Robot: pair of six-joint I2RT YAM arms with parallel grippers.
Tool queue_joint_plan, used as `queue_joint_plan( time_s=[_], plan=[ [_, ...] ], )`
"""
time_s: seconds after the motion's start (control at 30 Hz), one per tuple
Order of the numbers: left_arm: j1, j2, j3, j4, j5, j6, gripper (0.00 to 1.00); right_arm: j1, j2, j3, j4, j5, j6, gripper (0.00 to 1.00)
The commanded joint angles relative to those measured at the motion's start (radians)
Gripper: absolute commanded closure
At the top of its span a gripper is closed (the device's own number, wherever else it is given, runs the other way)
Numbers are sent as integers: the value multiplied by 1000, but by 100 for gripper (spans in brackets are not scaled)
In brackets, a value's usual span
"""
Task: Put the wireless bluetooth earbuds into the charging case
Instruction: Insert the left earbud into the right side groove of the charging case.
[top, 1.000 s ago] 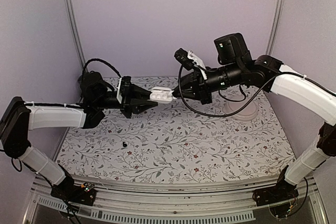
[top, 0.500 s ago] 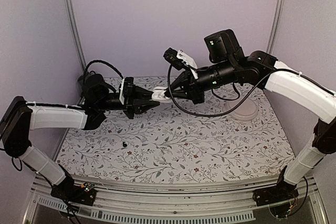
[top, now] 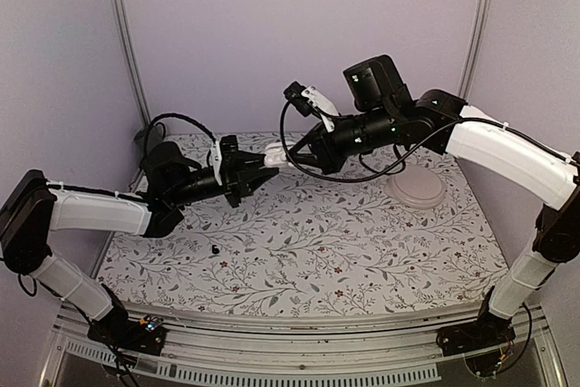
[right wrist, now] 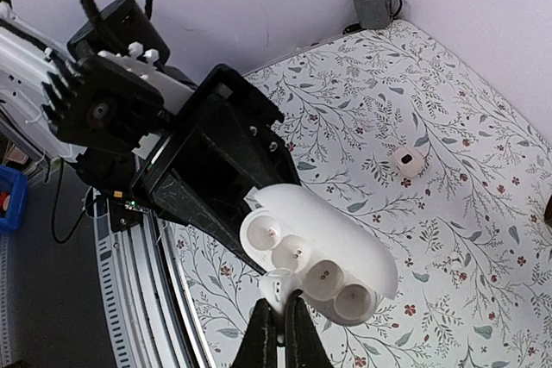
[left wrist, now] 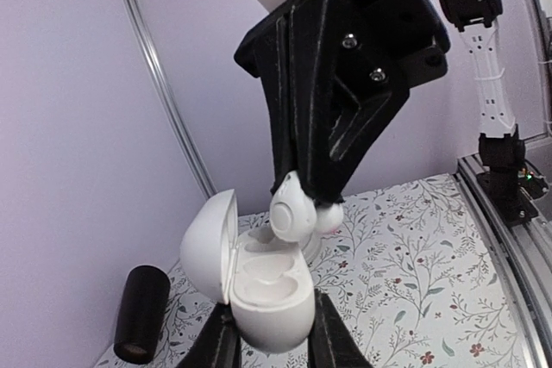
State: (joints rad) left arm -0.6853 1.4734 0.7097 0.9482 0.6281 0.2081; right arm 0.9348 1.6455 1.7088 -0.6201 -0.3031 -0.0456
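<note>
My left gripper (top: pixel 261 169) is shut on the charging case (top: pixel 273 159) and holds it in the air above the back of the table. The case's lid (left wrist: pixel 210 247) is hinged open and both sockets of its base (left wrist: pixel 267 295) show empty. My right gripper (top: pixel 292 157) is shut on one white earbud (left wrist: pixel 293 206), right at the far end of the case's open top. In the right wrist view the earbud (right wrist: pixel 278 286) sits at the case's rim (right wrist: pixel 336 239) between my fingertips (right wrist: pixel 294 321). I cannot tell whether they touch. The other earbud is not in view.
A pale round dish (top: pixel 417 189) stands at the back right. A tiny black bit (top: pixel 216 248) lies on the flowered table at the left. A white round lump with a dark spot (right wrist: pixel 405 160) lies on the table. A grey cup (right wrist: pixel 373 8) stands in a corner.
My right arm has moved left with the earbud. My left arm has moved slightly right and turned a little, keeping hold of the open case.
</note>
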Motion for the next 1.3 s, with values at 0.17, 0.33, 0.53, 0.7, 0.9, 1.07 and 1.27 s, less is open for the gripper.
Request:
queue_joint_plan(
  time_s=[0.17, 0.33, 0.53, 0.7, 0.9, 1.07, 1.27],
  plan=[
    [-69, -13, -38, 125, -280, 81, 100, -118, -14, -21, 77, -4, 377, 98],
    [-97, 24, -35, 177, -412, 125, 100, -144, 0, -12, 102, -37, 528, 98],
    [-126, 76, -16, 222, -522, 183, 100, -195, 2, -46, 131, -118, 648, 98],
    [-145, 129, 4, 267, -613, 212, 100, -231, -8, -88, 176, -160, 747, 98],
    [-159, 205, 41, 334, -635, 227, 100, -250, 49, -59, 172, -208, 906, 98],
    [-168, 282, 70, 427, -654, 249, 100, -258, 80, -39, 163, -215, 1009, 98],
    [-188, 363, 114, 487, -655, 319, 100, -272, 93, -36, 152, -198, 1109, 98]
  ],
)
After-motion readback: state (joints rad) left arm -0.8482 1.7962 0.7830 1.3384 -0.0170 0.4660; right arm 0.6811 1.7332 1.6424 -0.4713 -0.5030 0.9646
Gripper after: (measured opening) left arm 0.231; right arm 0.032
